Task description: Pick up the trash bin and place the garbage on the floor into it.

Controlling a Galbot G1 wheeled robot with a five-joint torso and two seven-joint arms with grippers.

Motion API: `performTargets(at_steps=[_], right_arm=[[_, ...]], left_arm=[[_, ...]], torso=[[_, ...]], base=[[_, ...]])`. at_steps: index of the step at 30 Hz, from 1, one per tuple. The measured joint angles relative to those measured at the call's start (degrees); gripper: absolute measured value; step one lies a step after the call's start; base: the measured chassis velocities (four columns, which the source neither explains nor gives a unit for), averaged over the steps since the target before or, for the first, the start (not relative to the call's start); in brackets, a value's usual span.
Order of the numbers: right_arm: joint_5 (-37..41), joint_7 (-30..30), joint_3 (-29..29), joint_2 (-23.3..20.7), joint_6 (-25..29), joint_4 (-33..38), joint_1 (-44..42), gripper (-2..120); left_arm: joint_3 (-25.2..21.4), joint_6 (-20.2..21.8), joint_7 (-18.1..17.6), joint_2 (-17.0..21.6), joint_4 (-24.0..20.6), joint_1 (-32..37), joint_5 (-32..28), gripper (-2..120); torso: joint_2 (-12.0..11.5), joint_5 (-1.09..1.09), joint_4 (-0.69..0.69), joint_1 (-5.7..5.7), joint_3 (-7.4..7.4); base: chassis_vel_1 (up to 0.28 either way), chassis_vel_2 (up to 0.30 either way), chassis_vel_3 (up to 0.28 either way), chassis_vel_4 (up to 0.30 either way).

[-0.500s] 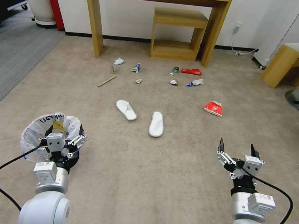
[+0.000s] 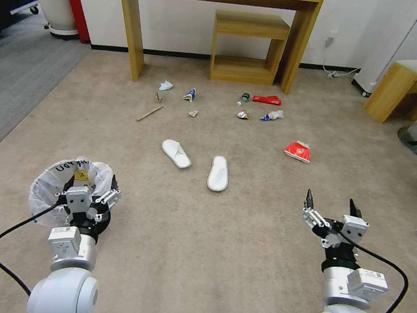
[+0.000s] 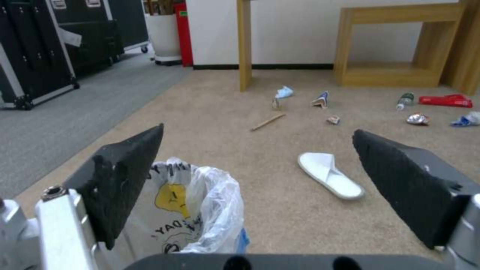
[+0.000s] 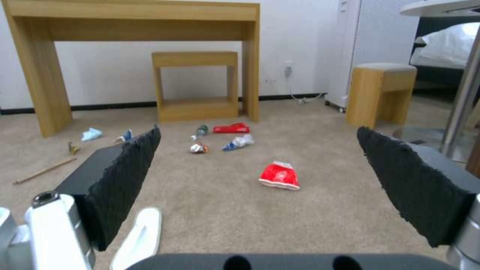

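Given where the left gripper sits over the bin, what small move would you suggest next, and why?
Probably lower the left gripper so its fingers straddle the near rim of the trash bin, then close. It hangs open above that rim with nothing held, and the bin stands on the floor. The garbage, such as the crushed red cup, lies farther off; the right gripper waits open.

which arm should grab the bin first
Left, most likely. The left gripper hangs open right above the trash bin, one finger beside its bagged rim. The right gripper, also open, is across the floor, far from it.
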Motion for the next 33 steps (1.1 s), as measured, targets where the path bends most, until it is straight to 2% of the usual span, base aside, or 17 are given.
performTargets(at_steps=[19, 33], right_arm=[[0.2, 1.5, 0.8, -0.7, 0.3, 0.3, -0.3, 100], [-0.5, 0.7, 0.4, -0.6, 1.4, -1.1, 0.4, 100]], left_arm=[[-0.1, -0.3, -0.1, -0.1, 1.5, 0.8, 0.6, 100], [-0.9, -0.1, -0.5, 0.2, 2.0, 0.5, -0.4, 100]], torso=[[0.0, 0.01, -0.01, 0.00, 0.00], [0.0, 0.00, 0.00, 0.00, 0.00]], base=[[0.011, 0.010, -0.016, -0.014], [0.222, 0.219, -0.213, -0.207]])
